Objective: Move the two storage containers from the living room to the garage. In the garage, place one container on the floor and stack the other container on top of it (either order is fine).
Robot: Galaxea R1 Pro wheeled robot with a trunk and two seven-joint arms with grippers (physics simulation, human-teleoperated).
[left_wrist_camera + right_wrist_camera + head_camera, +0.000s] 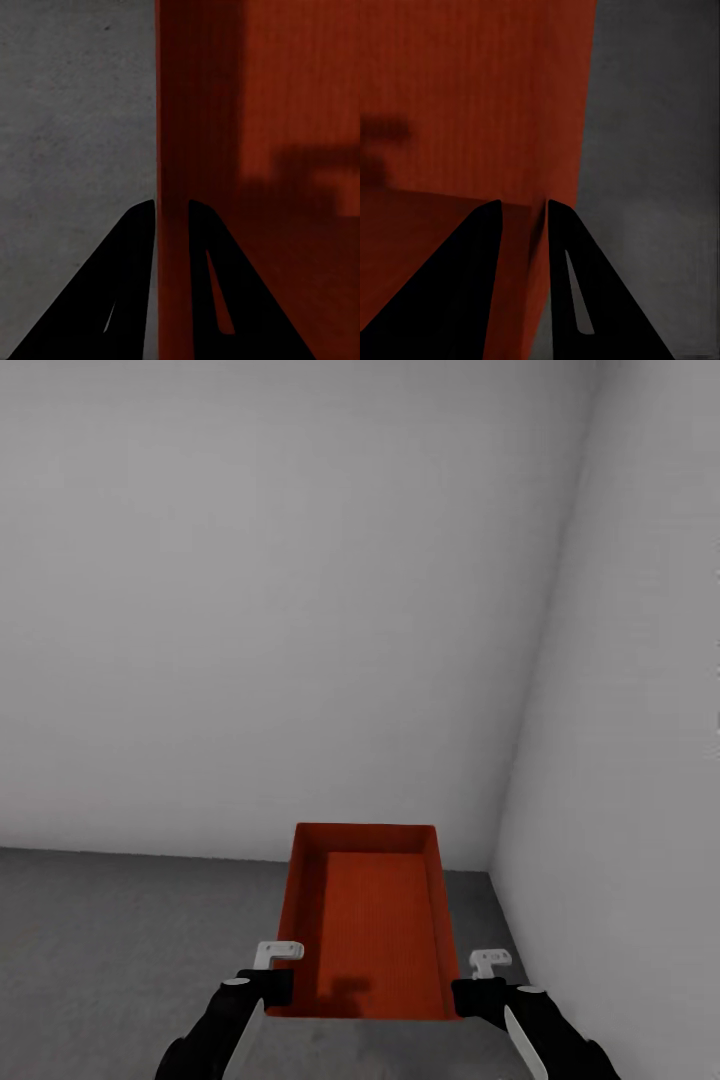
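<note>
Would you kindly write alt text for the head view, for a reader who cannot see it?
A red-orange storage container is held at its near corners by the left gripper and right gripper, above a dark grey concrete floor. Behind it, two pale grey walls meet in a corner.

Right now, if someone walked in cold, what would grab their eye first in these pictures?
The red-orange storage container, open and empty, held low in front of the robot. The left gripper and right gripper each pinch a side wall of it. Around it: dark grey concrete floor and a bare pale wall corner.
</note>
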